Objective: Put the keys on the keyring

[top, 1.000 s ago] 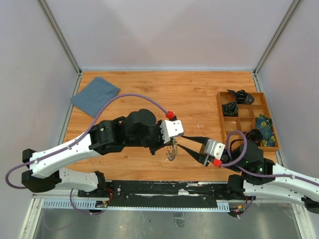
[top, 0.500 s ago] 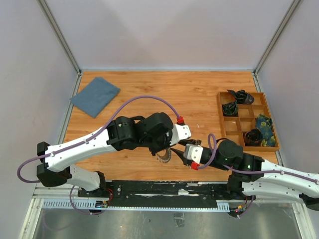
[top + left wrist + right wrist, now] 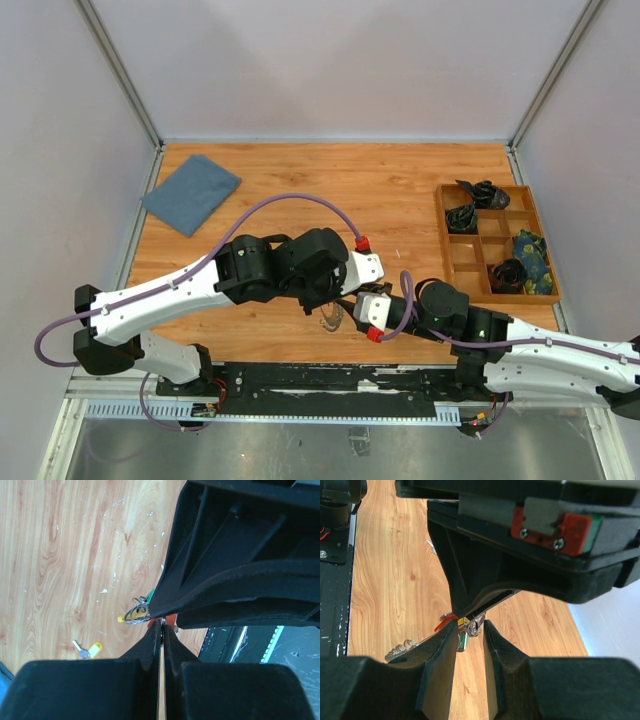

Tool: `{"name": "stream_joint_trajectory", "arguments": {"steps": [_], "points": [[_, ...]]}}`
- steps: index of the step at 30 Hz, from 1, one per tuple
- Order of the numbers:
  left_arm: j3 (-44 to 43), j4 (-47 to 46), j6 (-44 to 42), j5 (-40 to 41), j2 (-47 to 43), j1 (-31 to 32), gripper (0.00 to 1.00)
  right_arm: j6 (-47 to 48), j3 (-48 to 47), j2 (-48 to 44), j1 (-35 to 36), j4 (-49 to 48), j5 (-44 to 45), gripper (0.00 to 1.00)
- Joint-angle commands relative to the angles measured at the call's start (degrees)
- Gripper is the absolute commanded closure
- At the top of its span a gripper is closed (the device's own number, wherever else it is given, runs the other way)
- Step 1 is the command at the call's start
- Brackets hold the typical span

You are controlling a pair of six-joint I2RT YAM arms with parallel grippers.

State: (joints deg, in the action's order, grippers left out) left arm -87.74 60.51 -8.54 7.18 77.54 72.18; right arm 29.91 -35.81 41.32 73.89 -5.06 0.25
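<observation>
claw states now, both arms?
left claw: shut on the keyring wire.
right claw: open, straddling the same keyring, no grip visible.

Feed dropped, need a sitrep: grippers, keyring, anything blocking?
Left gripper shut on the keyring. Right gripper open, straddling it. Yellow-tagged key loose on table. No obstruction seen.

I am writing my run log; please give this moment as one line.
left gripper: shut on keyring | right gripper: open, fingers either side of keyring | yellow-tagged key: loose on table
</observation>
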Motion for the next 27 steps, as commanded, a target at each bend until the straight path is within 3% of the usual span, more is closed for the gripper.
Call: {"name": "stream_joint_trajectory", "arguments": {"steps": [1, 17, 23, 27], "points": [[-0.67, -0.74, 0.14, -0.57, -0.81, 0.81, 0.99, -0.73, -0.01, 0.58, 0.47, -4.29, -0.61, 0.73], [-0.16, -0.87, -0.57, -0.90, -0.81, 1.47, 1.00, -0.74, -0.16, 0.43, 0.52, -2.85, 1.74, 0.87], [0.01, -0.77, -0.49, -0.63, -0.88, 1.63, 0.99, -0.88, -0.52, 0.43, 0.55, -2.70, 2.03, 0.99], [0.43, -1.27, -0.43, -0.51, -1.43, 1.69, 0.96, -1.32, -1.07, 0.35, 0.54, -1.76, 1.14, 0.99]]}}
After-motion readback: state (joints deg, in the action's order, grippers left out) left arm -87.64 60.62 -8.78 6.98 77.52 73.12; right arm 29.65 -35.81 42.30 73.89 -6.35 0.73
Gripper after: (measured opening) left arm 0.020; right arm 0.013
